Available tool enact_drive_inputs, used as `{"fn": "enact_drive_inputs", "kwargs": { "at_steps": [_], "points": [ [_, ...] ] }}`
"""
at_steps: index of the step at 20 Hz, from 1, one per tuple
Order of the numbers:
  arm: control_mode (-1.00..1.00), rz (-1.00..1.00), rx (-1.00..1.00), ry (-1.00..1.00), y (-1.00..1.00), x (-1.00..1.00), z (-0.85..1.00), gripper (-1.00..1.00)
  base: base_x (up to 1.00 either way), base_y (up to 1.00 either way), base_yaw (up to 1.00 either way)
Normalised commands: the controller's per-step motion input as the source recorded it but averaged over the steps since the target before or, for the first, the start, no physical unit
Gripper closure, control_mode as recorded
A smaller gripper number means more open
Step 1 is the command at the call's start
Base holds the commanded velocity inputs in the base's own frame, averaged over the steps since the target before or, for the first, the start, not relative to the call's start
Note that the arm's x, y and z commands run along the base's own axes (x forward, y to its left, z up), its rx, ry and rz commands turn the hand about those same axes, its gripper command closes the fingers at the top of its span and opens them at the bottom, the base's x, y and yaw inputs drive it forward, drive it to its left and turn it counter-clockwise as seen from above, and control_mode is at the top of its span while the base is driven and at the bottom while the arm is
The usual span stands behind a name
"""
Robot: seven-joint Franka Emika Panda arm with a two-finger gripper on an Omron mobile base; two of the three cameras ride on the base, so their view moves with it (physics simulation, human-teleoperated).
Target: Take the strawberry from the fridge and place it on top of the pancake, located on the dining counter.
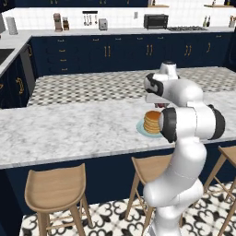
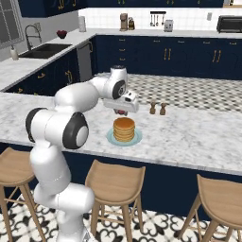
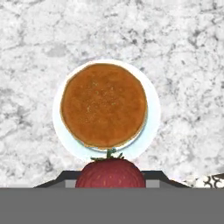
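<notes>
I see the pancake [image 2: 124, 129] stacked on its plate [image 2: 112, 138], which sits on the dining counter [image 2: 198, 137] near the edge facing my base. My gripper [image 2: 122, 111] hangs above the counter just behind the stack, the strawberry [image 3: 110, 173] pinched between its jaws. Two small shakers [image 2: 157, 108] stand side by side on the counter to the right of the gripper. Stools [image 2: 116, 182] line up below the counter's near edge. Beyond the counter, across the floor, runs the back counter [image 1: 115, 31] bearing a toaster oven [image 1: 155, 21].
</notes>
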Motion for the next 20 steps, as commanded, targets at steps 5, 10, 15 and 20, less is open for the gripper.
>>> {"fn": "enact_drive_inputs", "kwargs": {
  "at_steps": [5,10,15,20],
  "points": [
    [-1.0,0.09,0.02,0.0,-0.02,0.64,-0.33,1.0,0.0,0.0,0.0],
    [-1.0,0.05,0.0,0.05,0.0,0.29,-0.38,1.0,0.0,0.0,0.0],
    [-1.0,0.01,0.0,0.05,0.0,-0.36,-0.21,1.0,0.0,0.0,0.0],
    [-1.0,0.0,0.0,0.01,0.0,-0.13,-0.15,1.0,0.0,0.0,0.0]
  ]
}}
